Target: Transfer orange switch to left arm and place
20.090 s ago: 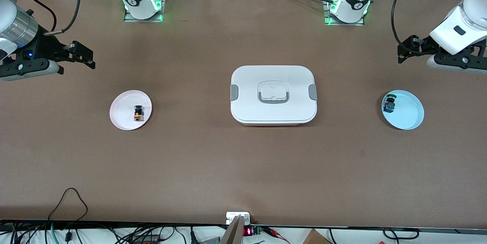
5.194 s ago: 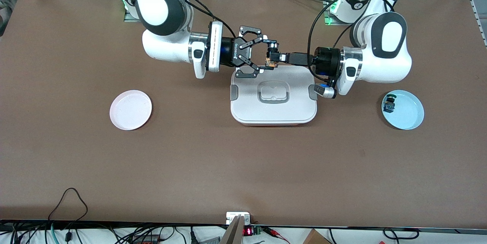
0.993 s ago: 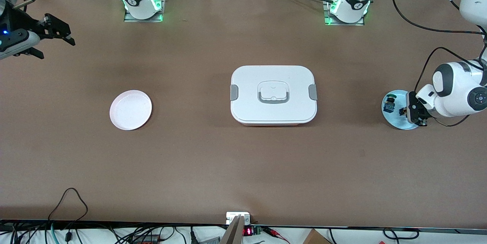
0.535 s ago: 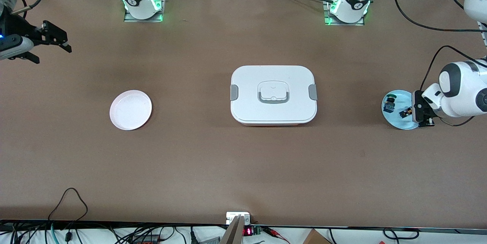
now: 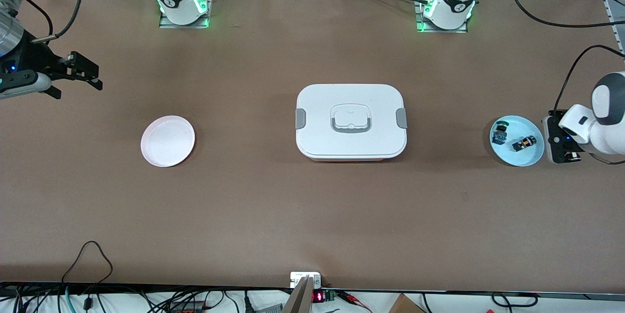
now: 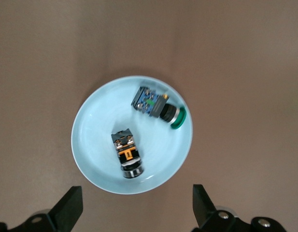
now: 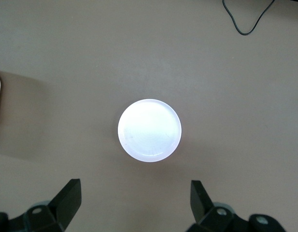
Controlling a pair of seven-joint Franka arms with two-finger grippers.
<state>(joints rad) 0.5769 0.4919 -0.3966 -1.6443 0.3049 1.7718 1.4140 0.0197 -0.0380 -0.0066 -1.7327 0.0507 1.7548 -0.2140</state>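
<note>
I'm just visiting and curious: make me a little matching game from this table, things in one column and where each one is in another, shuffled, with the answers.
Things:
1. orange switch
2. box
3. pink plate
4. left tool

Places or states:
A. mid-table, lid on
B. open, holding nothing, above the blue plate
C. bare, toward the right arm's end
D. lying on the blue plate beside the green switch

Pairs: 1-D, 2-A, 3-C, 4-B
</note>
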